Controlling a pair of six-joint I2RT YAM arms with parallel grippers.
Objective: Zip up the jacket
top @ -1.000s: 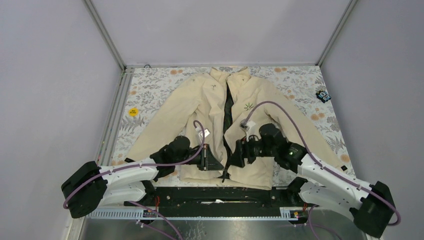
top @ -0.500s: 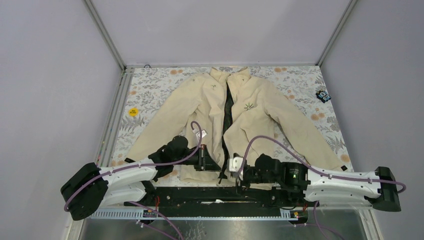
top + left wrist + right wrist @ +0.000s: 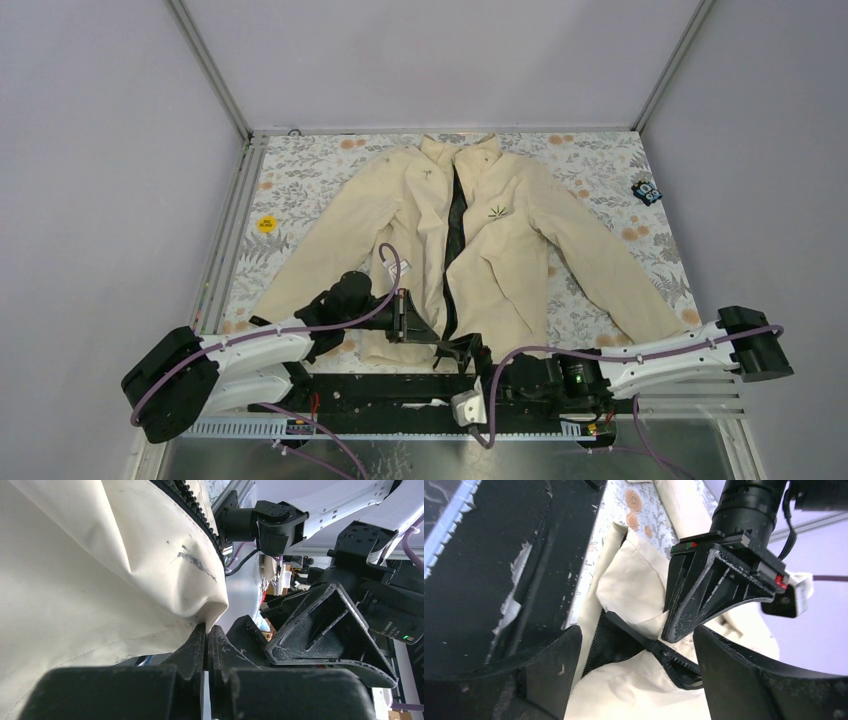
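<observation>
The cream jacket (image 3: pixel 505 250) lies flat on the flowered cloth, front up, its dark zipper (image 3: pixel 456 225) unjoined and dark lining showing in the gap. My left gripper (image 3: pixel 424 329) is shut on the bottom hem corner of the jacket's left panel. The left wrist view shows that pinch (image 3: pixel 206 629) below the zipper teeth (image 3: pixel 192 507). My right gripper (image 3: pixel 464 350) stands open just right of it, low at the hem. In the right wrist view its gripper (image 3: pixel 636 640) frames the zipper's lower end (image 3: pixel 674 662) and mesh lining (image 3: pixel 611 645), touching neither.
A black rail (image 3: pixel 400 385) runs along the near edge under both arms. A yellow sticker (image 3: pixel 265 224) lies on the cloth at left. A small blue-black object (image 3: pixel 647 190) sits at the far right. Metal frame posts (image 3: pixel 210 70) rise at the back corners.
My right arm has pulled back toward the near edge and dropped low, and its jaws have spread wider. The left gripper keeps its hold on the hem, hardly moved.
</observation>
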